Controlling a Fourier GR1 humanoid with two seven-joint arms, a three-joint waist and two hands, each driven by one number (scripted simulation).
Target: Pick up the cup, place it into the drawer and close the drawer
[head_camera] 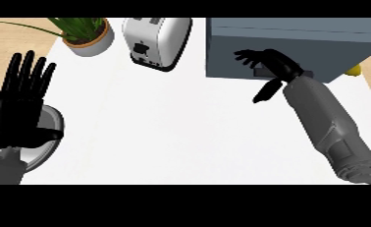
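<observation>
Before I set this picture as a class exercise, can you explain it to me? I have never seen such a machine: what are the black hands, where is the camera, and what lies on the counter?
The view comes from the robot's head, looking steeply down at a white counter. The two grey forearms with black hands belong to a humanoid robot.

The left hand shows at the left edge, open with fingers up, resting. It partly covers a grey round plate. It holds nothing.

The right hand is stretched out against the front of a grey drawer unit, fingers spread. Nothing shows in it.

At the back stand a potted plant and a white toaster. Something small and yellow peeks out right of the drawer unit. No cup is visible.
</observation>
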